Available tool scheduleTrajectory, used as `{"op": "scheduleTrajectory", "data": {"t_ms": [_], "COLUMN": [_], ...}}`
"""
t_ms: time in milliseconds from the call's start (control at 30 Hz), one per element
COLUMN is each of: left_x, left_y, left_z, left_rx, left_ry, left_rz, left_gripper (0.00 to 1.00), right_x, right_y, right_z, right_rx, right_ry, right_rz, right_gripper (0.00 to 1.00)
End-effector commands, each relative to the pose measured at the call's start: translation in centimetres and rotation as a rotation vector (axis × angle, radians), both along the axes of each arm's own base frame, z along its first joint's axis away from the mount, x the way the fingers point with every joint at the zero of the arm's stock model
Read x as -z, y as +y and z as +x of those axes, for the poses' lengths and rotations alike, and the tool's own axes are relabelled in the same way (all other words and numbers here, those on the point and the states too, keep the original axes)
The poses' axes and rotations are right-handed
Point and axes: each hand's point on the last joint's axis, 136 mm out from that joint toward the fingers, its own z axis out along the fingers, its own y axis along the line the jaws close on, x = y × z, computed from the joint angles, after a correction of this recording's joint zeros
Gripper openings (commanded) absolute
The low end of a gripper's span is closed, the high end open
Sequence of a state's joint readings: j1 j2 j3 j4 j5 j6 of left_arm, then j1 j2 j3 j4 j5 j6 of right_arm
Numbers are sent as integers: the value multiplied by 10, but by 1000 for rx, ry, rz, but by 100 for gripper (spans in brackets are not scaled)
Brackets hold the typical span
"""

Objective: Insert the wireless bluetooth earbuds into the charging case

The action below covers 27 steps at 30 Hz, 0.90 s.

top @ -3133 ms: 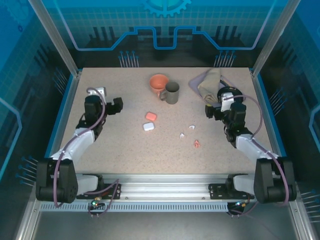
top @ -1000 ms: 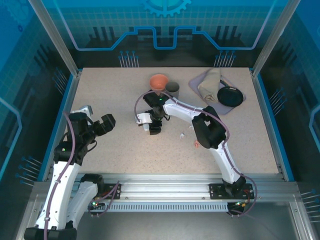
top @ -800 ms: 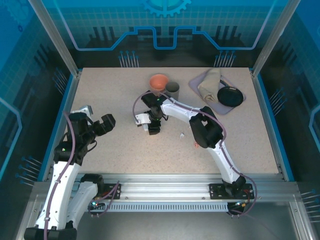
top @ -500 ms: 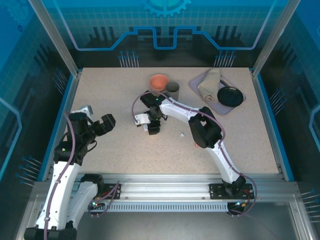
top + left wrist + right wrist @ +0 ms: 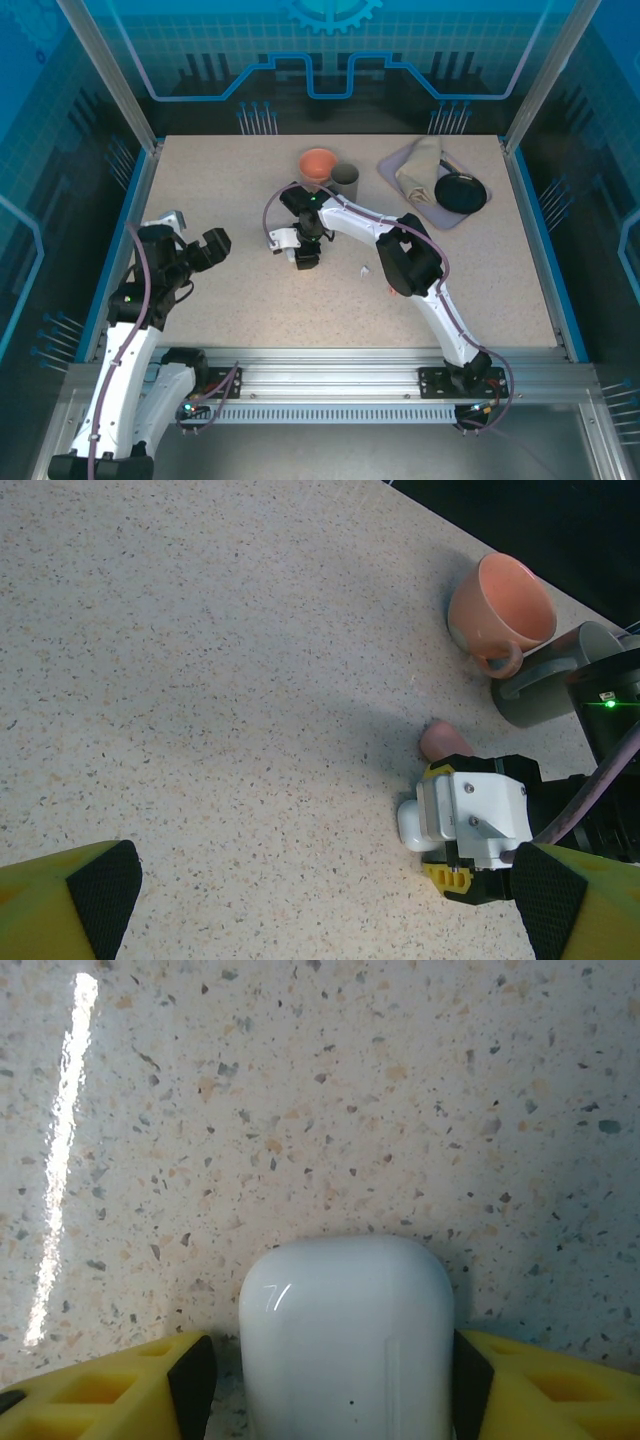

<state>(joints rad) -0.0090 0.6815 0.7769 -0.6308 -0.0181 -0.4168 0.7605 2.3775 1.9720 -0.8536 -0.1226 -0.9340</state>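
Observation:
The white charging case [image 5: 345,1335] lies flat on the speckled table between my right gripper's [image 5: 320,1380] yellow fingers. The right pad touches its side and a thin gap remains at the left pad. From the left wrist view the case [image 5: 410,820] peeks out from under that gripper, with a pink case [image 5: 443,742] just behind it. In the top view the right gripper [image 5: 306,254] points down at mid-table. A white earbud [image 5: 364,270] lies to its right, and a salmon-pink one [image 5: 391,291] sits by the right arm's elbow. My left gripper [image 5: 213,250] hangs wide open and empty at the left.
An orange cup [image 5: 318,163] and a grey mug [image 5: 345,177] stand close behind the right gripper. A folded cloth [image 5: 420,165] and a black round lid [image 5: 460,192] rest on a mat at the back right. Blue rails edge the table.
The right gripper's jaws have narrowed around the white case and the wrist has moved far left and down to mid-table. The left arm has moved toward the front and slightly up.

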Motion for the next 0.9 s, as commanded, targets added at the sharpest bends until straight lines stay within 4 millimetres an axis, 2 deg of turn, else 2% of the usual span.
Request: {"op": "scheduleTrajectory", "data": {"t_ms": [0, 133, 333, 567, 867], "left_x": [-10, -11, -10, -13, -15], "left_y": [1, 1, 0, 1, 2], "left_z": [1, 0, 1, 1, 3], "left_rx": [3, 2, 5, 2, 0], "left_ry": [-24, -29, -27, -30, -31], "left_rz": [1, 3, -1, 5, 6], "left_gripper": [99, 99, 99, 99, 99], "right_x": [-5, -7, 9, 18, 26], "right_y": [9, 7, -4, -17, -20], "right_z": [-17, -18, -15, -10, -10], "right_rx": [-7, 9, 21, 42, 43], "right_ry": [55, 68, 52, 57, 38], "right_rz": [20, 30, -36, -76, -98], "right_gripper": [64, 61, 60, 58, 52]}}
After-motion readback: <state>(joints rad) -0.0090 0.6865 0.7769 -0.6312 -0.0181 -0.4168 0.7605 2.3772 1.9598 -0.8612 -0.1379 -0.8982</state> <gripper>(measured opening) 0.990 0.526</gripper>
